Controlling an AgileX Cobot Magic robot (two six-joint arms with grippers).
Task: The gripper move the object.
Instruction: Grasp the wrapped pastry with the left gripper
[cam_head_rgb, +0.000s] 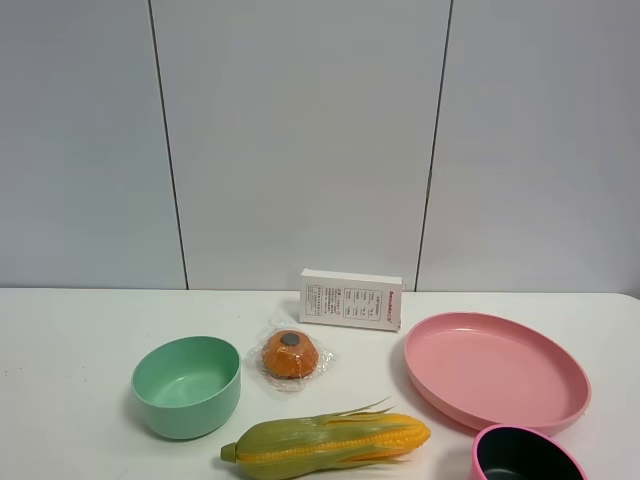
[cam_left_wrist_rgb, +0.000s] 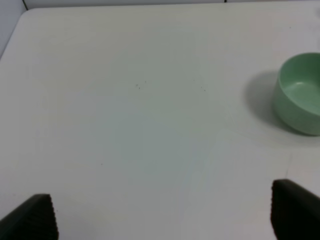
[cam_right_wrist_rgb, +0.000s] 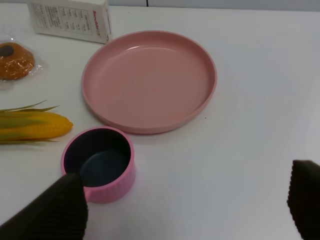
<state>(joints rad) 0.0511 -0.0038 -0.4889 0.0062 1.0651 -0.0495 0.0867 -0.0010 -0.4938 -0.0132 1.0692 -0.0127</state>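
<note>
The object, a small orange bun (cam_head_rgb: 290, 355) with a dark spot on top, wrapped in clear plastic, lies on the white table between the green bowl and the pink plate. It also shows in the right wrist view (cam_right_wrist_rgb: 15, 61). Neither arm shows in the exterior high view. My left gripper (cam_left_wrist_rgb: 162, 217) is open and empty above bare table, with the green bowl (cam_left_wrist_rgb: 300, 95) off to one side. My right gripper (cam_right_wrist_rgb: 187, 207) is open and empty, its fingers (cam_right_wrist_rgb: 55, 210) well above the table.
A green bowl (cam_head_rgb: 187, 385), a corn cob (cam_head_rgb: 330, 443) in front of the bun, a white printed box (cam_head_rgb: 351, 298) behind it, a large pink plate (cam_head_rgb: 495, 370) at the right and a small pink cup (cam_head_rgb: 525, 455) with a dark inside at the front right.
</note>
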